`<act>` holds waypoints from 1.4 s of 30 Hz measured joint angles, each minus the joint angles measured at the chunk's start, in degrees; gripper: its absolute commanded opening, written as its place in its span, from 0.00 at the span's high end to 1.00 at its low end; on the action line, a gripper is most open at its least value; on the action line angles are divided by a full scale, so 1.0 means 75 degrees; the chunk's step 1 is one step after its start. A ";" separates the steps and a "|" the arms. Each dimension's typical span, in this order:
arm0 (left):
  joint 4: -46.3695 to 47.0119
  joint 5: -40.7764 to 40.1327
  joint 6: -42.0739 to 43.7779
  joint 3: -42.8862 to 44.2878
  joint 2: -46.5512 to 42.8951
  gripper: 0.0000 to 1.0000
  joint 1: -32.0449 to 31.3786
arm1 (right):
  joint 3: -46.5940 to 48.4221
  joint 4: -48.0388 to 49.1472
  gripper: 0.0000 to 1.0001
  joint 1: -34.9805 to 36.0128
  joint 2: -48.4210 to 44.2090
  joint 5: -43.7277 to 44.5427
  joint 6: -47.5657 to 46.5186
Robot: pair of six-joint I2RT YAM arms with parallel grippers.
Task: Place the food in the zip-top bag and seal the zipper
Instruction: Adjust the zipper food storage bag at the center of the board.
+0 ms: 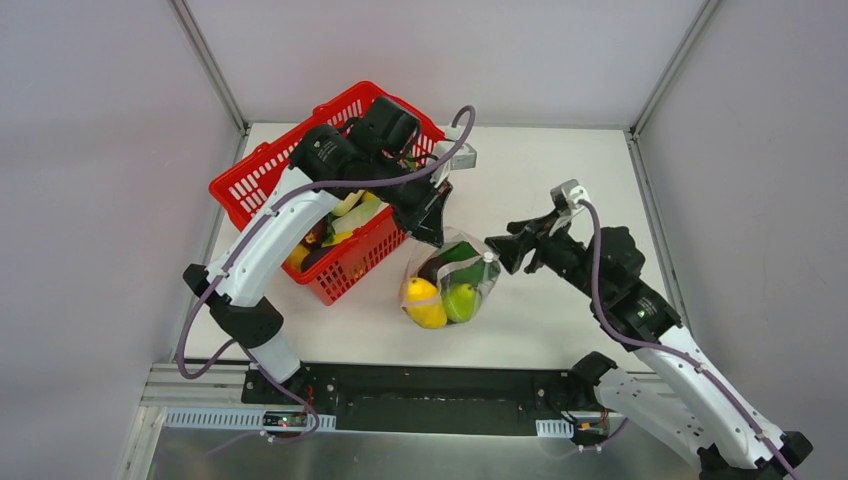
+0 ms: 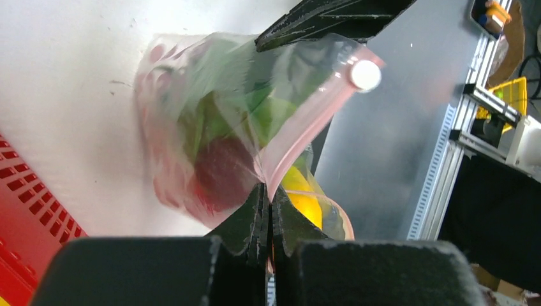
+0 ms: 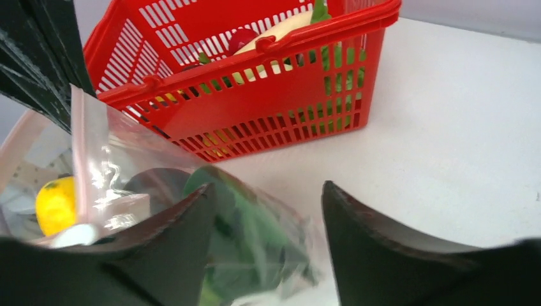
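Note:
The clear zip-top bag hangs from my left gripper over the table in front of the red basket and holds yellow, green and dark food pieces. My left gripper is shut on the pink zipper strip at the bag's far corner, its jaws pressed together. The white slider sits at the strip's other end, by my right gripper. My right gripper is open, its jaws straddling the bag's corner where green food shows through the plastic. More food lies in the basket.
The red mesh basket stands at the back left under my left arm and fills the top of the right wrist view. White table extends behind and to the right of the bag. Grey walls close in three sides.

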 measured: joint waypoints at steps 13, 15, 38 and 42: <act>-0.0938 -0.0017 0.1087 -0.0679 -0.1096 1.00 0.0000 | -0.0874 0.0731 0.22 0.0000 -0.1294 -0.2145 -0.1716; -0.1017 -0.0015 0.1134 -0.0679 -0.1209 1.00 0.0000 | -0.0860 0.0574 0.23 0.0000 -0.1399 -0.2678 -0.1880; -0.1102 0.0052 0.1268 -0.0615 -0.0656 1.00 -0.0219 | -0.0787 0.1230 0.52 0.0003 -0.0335 -0.5412 -0.2757; -0.1052 0.0064 0.1253 -0.0589 -0.0536 1.00 -0.0219 | -0.0868 0.1370 0.63 0.0026 -0.0335 -0.5511 -0.2696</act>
